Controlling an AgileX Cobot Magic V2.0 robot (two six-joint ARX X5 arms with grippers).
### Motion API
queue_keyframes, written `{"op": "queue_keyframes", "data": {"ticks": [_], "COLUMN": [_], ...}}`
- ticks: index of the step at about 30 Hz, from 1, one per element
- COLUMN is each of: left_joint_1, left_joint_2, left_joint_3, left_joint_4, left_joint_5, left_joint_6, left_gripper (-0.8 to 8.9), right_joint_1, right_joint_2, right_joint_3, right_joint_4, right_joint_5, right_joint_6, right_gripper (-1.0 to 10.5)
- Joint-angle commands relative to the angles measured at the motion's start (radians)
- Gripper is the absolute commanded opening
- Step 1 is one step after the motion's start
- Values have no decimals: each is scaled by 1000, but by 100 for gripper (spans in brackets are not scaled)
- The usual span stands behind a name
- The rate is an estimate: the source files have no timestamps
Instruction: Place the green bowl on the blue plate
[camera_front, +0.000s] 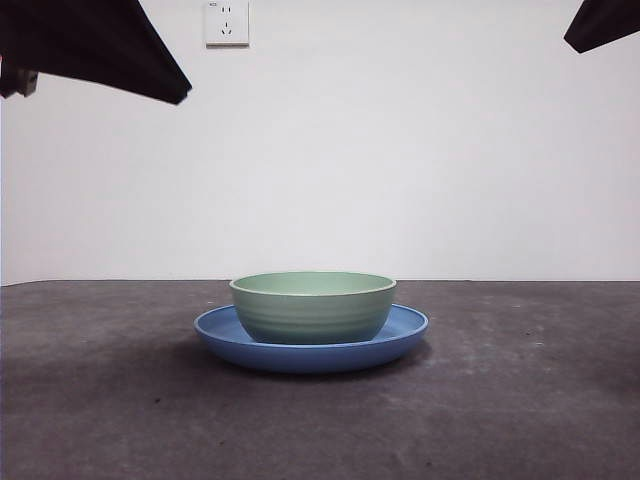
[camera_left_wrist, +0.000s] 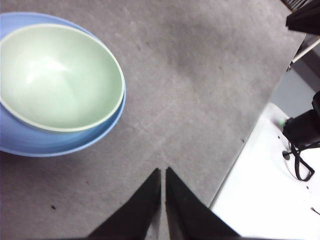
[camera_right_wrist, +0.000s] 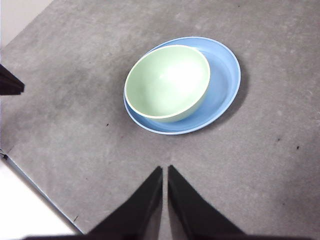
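The green bowl (camera_front: 312, 306) stands upright inside the blue plate (camera_front: 410, 328) in the middle of the grey table. It also shows in the left wrist view (camera_left_wrist: 55, 75) on the plate (camera_left_wrist: 50, 142), and in the right wrist view (camera_right_wrist: 167, 82) on the plate (camera_right_wrist: 225, 75). My left gripper (camera_left_wrist: 163, 172) is shut and empty, held high and well away from the bowl. My right gripper (camera_right_wrist: 165, 170) is shut and empty, high above the table, apart from the plate.
The table's edge (camera_left_wrist: 240, 150) runs near the left gripper, with a white surface and black cables (camera_left_wrist: 300, 150) beyond. A wall socket (camera_front: 227, 22) is on the white wall. Dark arm parts show at the top corners (camera_front: 90, 45).
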Motion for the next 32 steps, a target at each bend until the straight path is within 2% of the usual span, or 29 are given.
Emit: {"op": "queue_keyframes", "data": {"ticks": [1,3,8,12,16,21,32], "left_joint_1": [27,71,259,395,481,529,542], "left_joint_2": [-52,-104,-272,-427,-570,-718,-912], "left_joint_3": [13,11,-31,-117,-240,-416,-716], "left_joint_4": [14,37,203,329,419,483,493], "left_joint_5": [-2,-5,-88,-240,-399,-527,-533], "left_joint_6": [127,192,197,197,197,193,142], "left_gripper": [15,15,15,15,15,15,15], "right_joint_1": [7,7,7,7,7,7,7], "right_joint_2": [3,3,3,3,3,3,3], "right_joint_3": [10,10,10,10,10,10,10], "right_joint_4": [11,11,10,11,10,10,10], "right_joint_5": [1,1,1,1,1,1,0], "right_joint_6": [7,7,7,7,7,7,7], "right_gripper": [13,13,13,13,13,13,13]}}
